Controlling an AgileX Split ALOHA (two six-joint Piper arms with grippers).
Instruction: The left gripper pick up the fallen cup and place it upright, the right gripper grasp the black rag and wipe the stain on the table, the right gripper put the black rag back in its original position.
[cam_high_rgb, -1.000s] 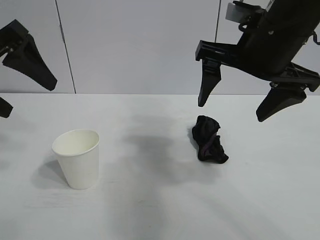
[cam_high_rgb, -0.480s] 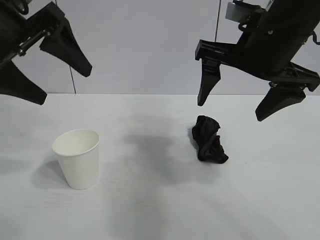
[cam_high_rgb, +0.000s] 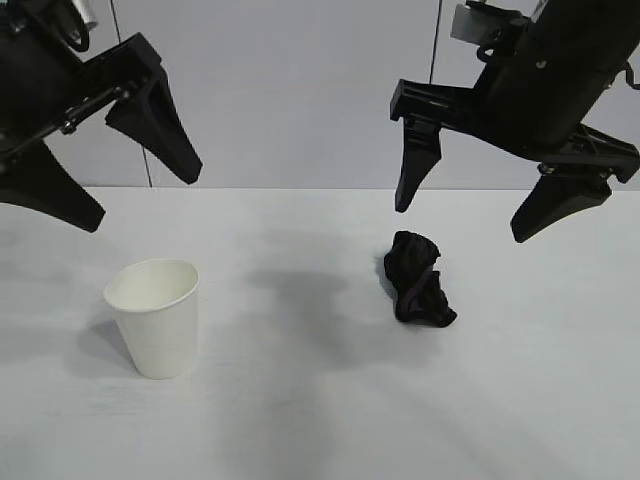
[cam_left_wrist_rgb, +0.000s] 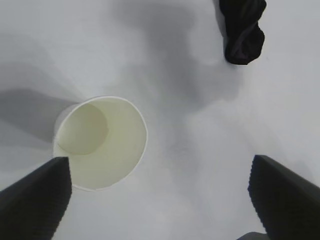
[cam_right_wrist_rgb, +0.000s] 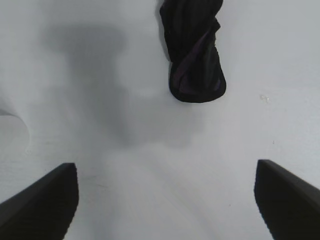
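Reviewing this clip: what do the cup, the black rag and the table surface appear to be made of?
The cup: probably paper, matte white, judging by its thin wall, rolled rim and tapered shape.
The black rag: soft cloth, going by its folds and lumpy, crumpled form; the weave cannot be made out.
The table: smooth matte white top showing soft shadows and no glare; possibly laminate, but that is uncertain.

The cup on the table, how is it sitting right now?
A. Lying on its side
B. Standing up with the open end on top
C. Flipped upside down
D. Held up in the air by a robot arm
B. The cup stands on the table with its open rim facing up, and the view from the left wrist looks straight into it; nothing is touching it.
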